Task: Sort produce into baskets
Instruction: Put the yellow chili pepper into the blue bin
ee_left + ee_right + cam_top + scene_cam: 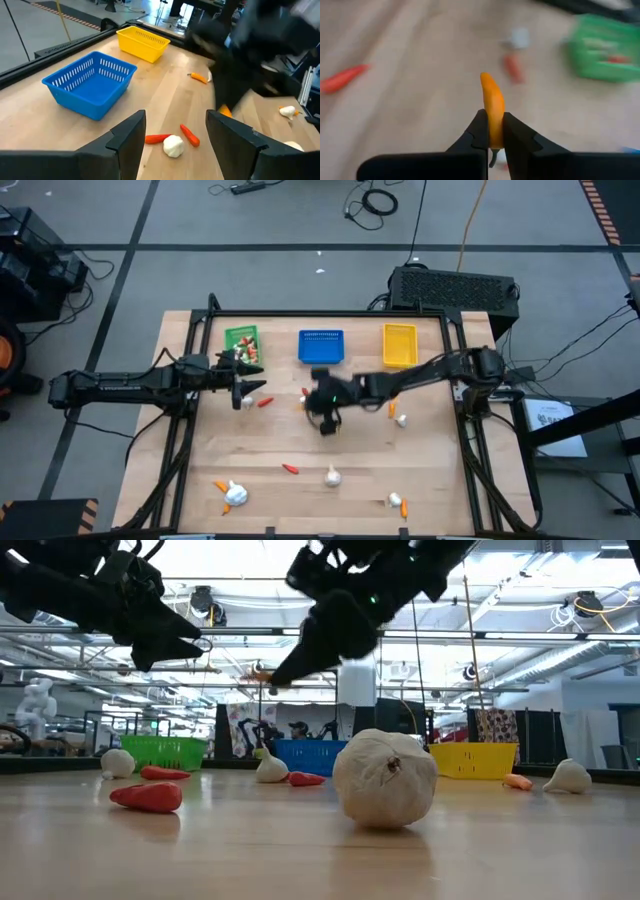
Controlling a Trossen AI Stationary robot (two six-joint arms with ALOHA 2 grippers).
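Right gripper (493,131), raised above the table (300,500), pinches an orange piece (492,111), apparently a pepper; left gripper (175,132) hovers, jaws apart.

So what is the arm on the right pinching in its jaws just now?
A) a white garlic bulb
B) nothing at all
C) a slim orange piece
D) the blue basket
C: the right wrist view shows the right gripper with its jaws shut on a slim orange piece, lifted clear of the table.

Grey floor (300,220), trailing cables (375,200)
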